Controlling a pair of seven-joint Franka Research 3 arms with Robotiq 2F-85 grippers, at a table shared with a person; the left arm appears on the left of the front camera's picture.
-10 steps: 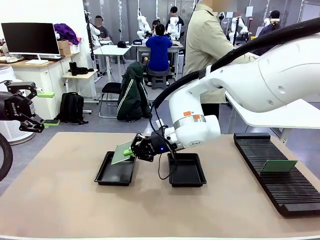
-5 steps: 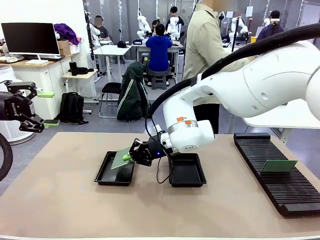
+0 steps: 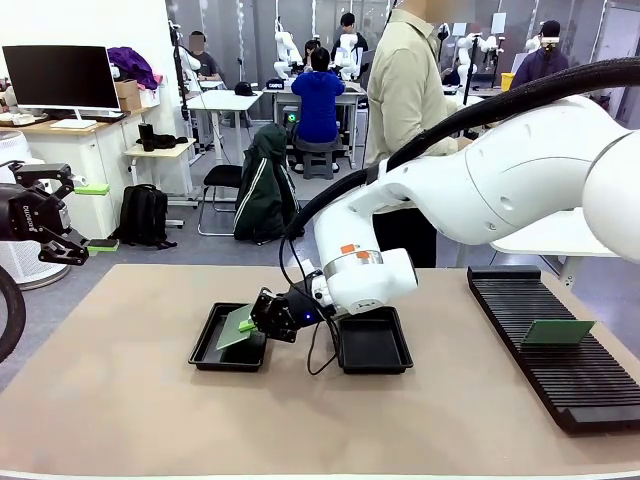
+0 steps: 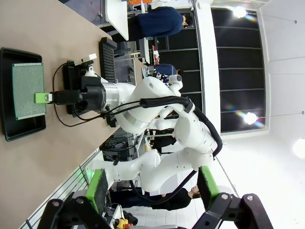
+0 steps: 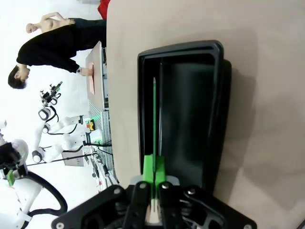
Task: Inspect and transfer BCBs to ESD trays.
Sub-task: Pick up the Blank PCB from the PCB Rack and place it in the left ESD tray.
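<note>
**While the right hand pinches a BCB at the left tray, the left hand hangs spread**

Front view: the right hand reaches across the middle of the desk, its pads pressed onto one edge of the BCB. The board is tilted, low over the left tray. Cannot tell whether its lower edge touches the tray floor. The right tray lies just beside the left one. A second BCB stands tilted in the rack at the desk's right side. The left hand is raised beyond the desk's left edge, fingers spread.

Left wrist view: the left hand has its green pads wide apart. Well beyond them, the BCB shows its patterned face within the outline of the left tray. The right hand is clamped on one of its edges.

Right wrist view: the right hand is closed on the BCB, seen edge-on as a thin green line. It runs over the interior of the left tray, nearer one long wall than the other.
</note>
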